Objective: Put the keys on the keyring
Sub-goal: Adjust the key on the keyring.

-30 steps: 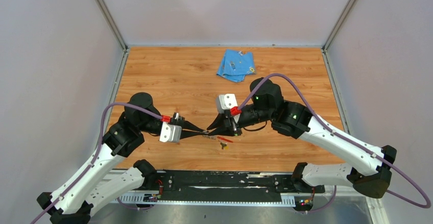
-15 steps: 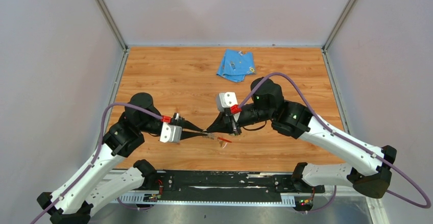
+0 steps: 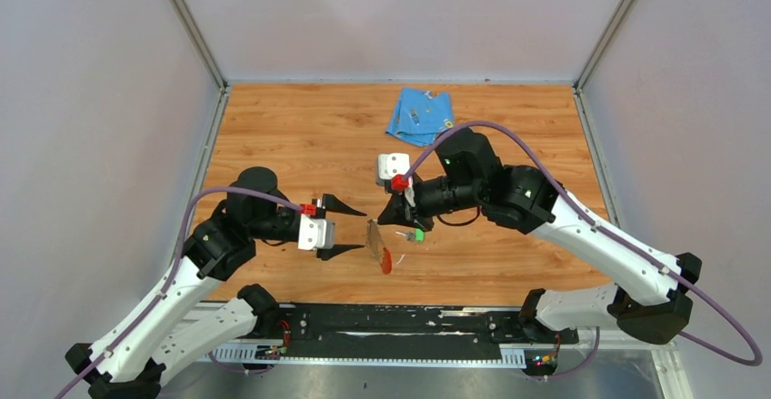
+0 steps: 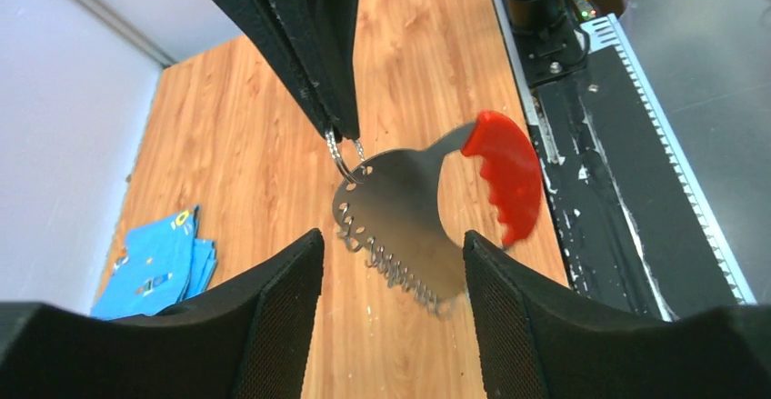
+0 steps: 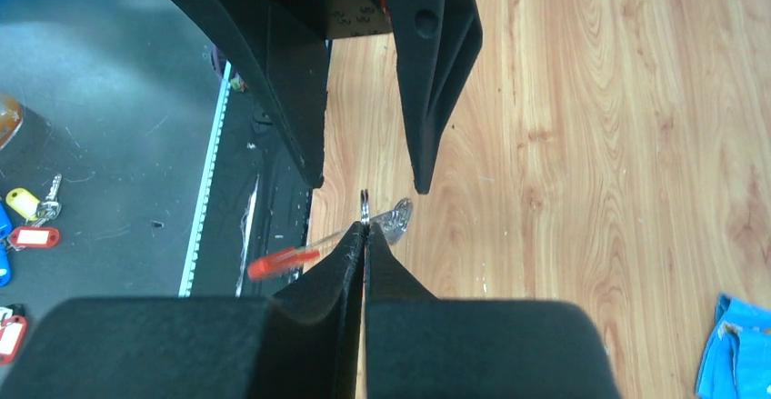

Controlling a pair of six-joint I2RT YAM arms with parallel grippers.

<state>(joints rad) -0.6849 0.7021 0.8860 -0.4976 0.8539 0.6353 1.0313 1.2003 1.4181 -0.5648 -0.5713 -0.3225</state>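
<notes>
Near frame centre, the right gripper (image 5: 365,228), jaws pressed together, pinches the keyring (image 4: 400,208) by its very top; it dangles just before the left gripper (image 3: 355,229), jaws spread. So slight a hold could let it slip free

Keyring (image 4: 400,208): flat silvery plate, toothed edge, red curved grip; hangs tilted, frame centre. Green-tagged key (image 3: 419,234): tiny, just right of it, top view.

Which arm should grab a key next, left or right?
Probably the right, once the left has taken the keyring. The left pincer is open and empty, while the right pincer is shut on the keyring, holding it up. The green key is close by.
</notes>
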